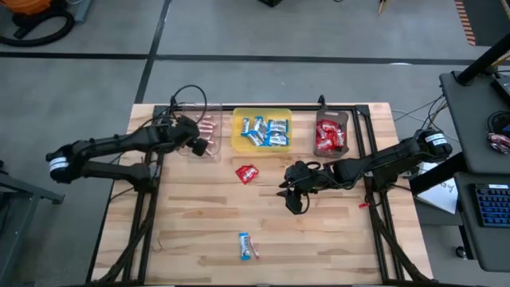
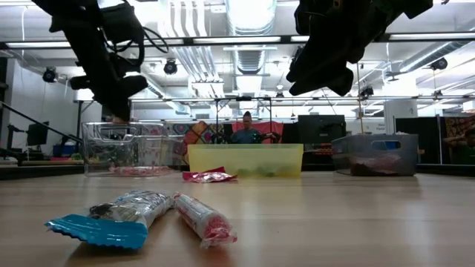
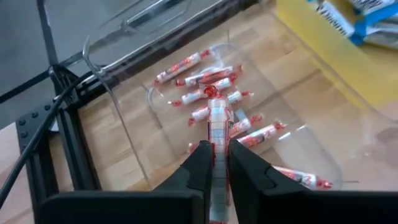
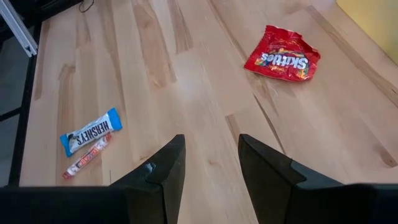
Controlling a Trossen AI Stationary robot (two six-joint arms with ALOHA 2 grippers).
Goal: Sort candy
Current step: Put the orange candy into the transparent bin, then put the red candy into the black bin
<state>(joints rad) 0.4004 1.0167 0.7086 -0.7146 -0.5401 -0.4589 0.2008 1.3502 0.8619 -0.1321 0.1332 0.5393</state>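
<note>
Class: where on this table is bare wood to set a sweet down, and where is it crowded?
Free: the wood left of the blue-and-white bar, and right of it, below the right claw. Crowded: the back edge, with the clear tray, yellow tray and dark tray.

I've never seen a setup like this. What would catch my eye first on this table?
Probably the yellow tray of blue-and-white bars at the table's far edge, set between a clear tray of pinkish sticks and a dark tray of red packets. The left gripper pinches one stick above the clear tray. The right gripper hangs open over bare wood, near a loose red packet.
</note>
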